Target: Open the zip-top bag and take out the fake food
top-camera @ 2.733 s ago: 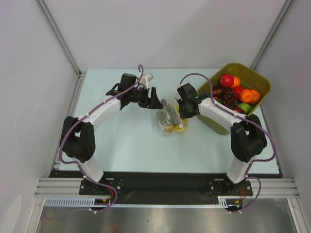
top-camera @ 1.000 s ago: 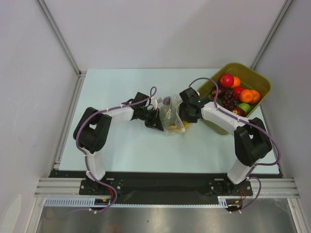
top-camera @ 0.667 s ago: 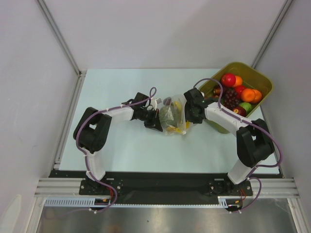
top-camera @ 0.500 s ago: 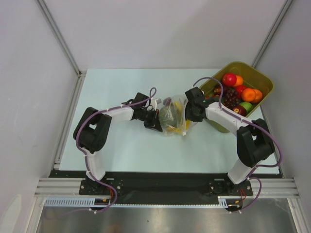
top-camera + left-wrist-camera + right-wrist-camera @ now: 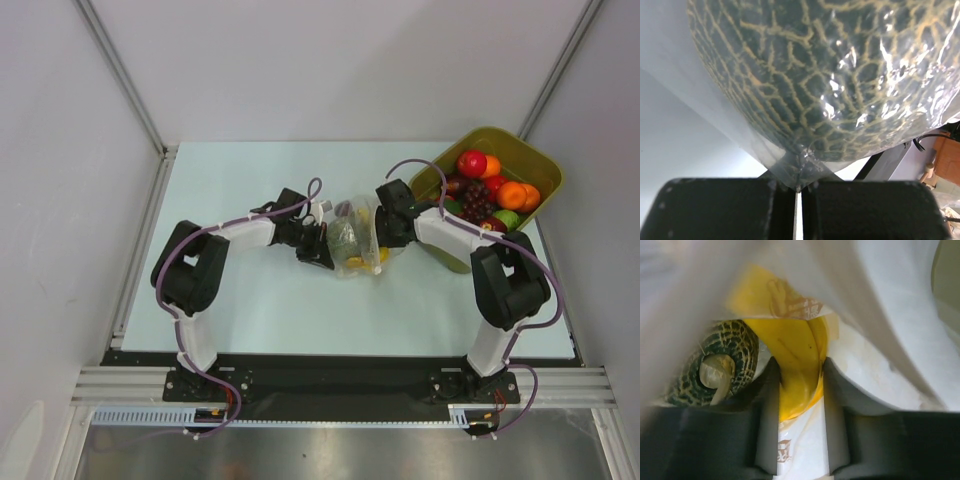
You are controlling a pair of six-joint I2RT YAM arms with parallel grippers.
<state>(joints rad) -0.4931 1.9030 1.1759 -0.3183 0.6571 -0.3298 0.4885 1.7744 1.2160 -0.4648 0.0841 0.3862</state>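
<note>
Against the pale bench (image 5: 250, 300) the zip-top bag (image 5: 352, 240) is seen beside the olive tub (image 5: 527, 153). Its film is pinched by the left claw (image 5: 797, 186), the banana (image 5: 790, 352) inside by the right claw (image 5: 799, 367).

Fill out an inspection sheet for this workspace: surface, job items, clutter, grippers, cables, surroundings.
Surface: pale blue-green tabletop, no spills seen.
Job's things: clear crinkly zip-top bag lies mid-table between the arms. It holds a grey-green netted toy melon and a yellow plastic toy banana.
Clutter: olive-green plastic tub at the right rear, filled with toy fruit.
Grippers: left gripper shut on a fold of the bag's plastic. Right gripper closed on the banana, a finger against each side.
Cables: purple cables run along both arms in loose loops.
Surroundings: white walls with metal frame posts; a brown object and some cables seen beyond the table.
</note>
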